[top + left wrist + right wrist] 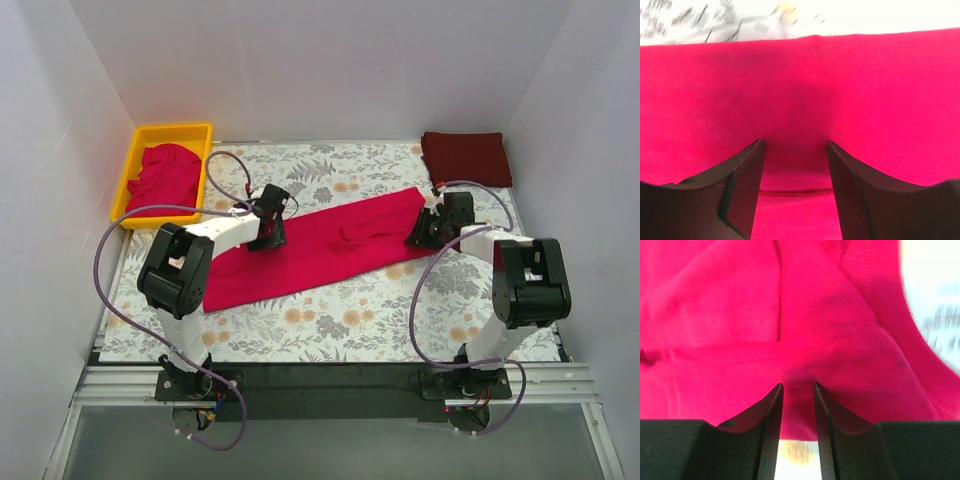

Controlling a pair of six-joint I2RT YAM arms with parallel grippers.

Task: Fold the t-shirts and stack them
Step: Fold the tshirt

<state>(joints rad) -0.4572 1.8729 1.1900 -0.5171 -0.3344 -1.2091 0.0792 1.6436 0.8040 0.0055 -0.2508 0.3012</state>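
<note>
T-shirt (330,245), long strip awaiting crosswise fold: left gripper (795,145) spread over cloth, right gripper (798,386) narrowly parted at edge, grip unclear; next, probably firm pinches at both ends.

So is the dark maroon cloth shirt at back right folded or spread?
Folded: the dark maroon cloth shirt is a compact rectangle, no sleeves showing.

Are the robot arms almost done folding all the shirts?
Not yet, only partway. Done: the maroon shirt lies folded at the far right. In hand: the long pink shirt lies folded into a strip, with the left gripper open over one end and the right gripper at the other. Left: the crumpled pink shirt sits in the yellow tray, and nothing is stacked yet.
</note>
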